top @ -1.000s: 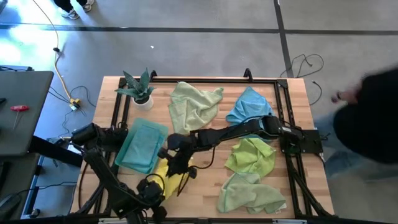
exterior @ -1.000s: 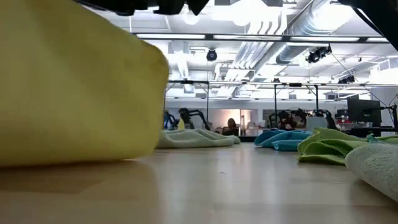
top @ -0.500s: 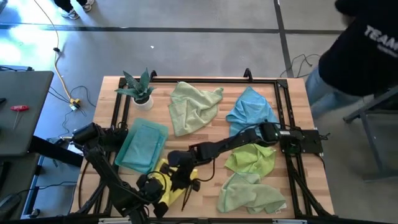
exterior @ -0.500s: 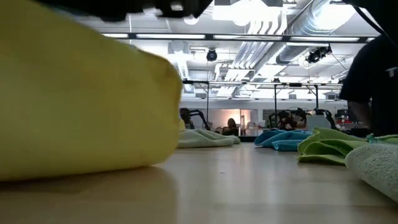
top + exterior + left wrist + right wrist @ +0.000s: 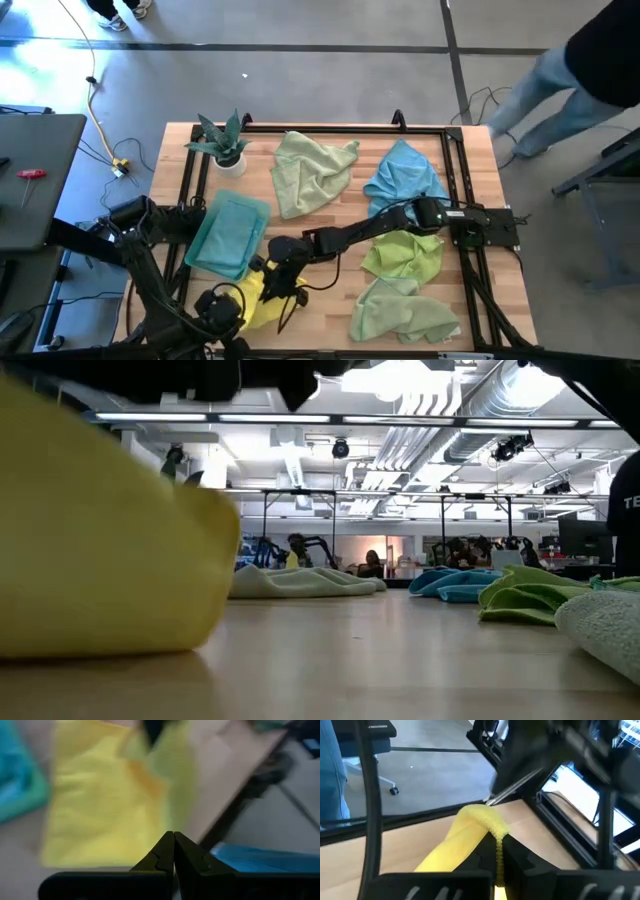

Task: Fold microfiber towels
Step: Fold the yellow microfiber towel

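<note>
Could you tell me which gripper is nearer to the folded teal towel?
Right. The right gripper sits just beside the teal towel's near corner; the left gripper is farther toward the table's front edge.

Bright even overhead lighting, ceiling lights glaring in the low view, left wrist view heavily blurred, soft shadows.
</note>
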`<state>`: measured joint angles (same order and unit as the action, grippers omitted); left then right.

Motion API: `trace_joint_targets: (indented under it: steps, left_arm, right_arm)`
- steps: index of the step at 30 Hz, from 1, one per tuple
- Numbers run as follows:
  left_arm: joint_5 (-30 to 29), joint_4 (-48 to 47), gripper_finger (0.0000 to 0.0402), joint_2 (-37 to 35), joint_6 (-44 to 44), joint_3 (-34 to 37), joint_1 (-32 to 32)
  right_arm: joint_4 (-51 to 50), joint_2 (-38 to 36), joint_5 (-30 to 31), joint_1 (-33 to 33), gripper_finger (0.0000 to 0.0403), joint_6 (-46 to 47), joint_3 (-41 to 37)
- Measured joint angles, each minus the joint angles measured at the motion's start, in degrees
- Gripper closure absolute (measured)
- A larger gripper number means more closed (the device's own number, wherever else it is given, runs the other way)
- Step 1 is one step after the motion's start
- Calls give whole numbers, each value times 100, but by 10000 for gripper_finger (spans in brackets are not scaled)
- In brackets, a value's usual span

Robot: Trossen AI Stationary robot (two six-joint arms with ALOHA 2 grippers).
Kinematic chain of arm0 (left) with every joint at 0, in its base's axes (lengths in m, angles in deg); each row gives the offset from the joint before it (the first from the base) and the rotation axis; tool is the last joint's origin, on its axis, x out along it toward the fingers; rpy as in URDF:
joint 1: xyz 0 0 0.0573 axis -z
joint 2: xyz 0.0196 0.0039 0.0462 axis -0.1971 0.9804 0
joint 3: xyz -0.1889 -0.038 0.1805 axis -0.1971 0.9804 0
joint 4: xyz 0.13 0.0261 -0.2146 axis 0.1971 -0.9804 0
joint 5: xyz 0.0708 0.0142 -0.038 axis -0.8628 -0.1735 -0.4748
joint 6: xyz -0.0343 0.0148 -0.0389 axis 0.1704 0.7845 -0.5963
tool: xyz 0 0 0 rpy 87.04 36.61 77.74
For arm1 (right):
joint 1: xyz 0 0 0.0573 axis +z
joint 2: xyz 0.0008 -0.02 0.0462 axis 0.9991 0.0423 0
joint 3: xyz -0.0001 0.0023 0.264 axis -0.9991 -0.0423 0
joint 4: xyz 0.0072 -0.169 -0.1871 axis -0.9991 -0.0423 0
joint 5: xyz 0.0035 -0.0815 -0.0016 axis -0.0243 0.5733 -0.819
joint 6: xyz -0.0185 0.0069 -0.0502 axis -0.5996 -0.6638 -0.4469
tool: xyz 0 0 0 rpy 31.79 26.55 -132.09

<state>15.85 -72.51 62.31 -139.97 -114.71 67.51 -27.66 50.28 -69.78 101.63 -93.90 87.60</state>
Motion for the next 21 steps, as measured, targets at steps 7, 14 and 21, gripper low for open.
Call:
trace_joint_targets:
  steps: [7,14,21]
  left_arm:
    - [-464,540,402,2,531,0,-96]
    - [-480,549,402,7,504,22,-149]
    - [-516,560,402,7,489,22,-186]
  right_arm:
    - [165,408,-14,53,402,110,0]
    - [884,461,-15,60,394,985,0]
    - [934,463,78,83,326,2187,0]
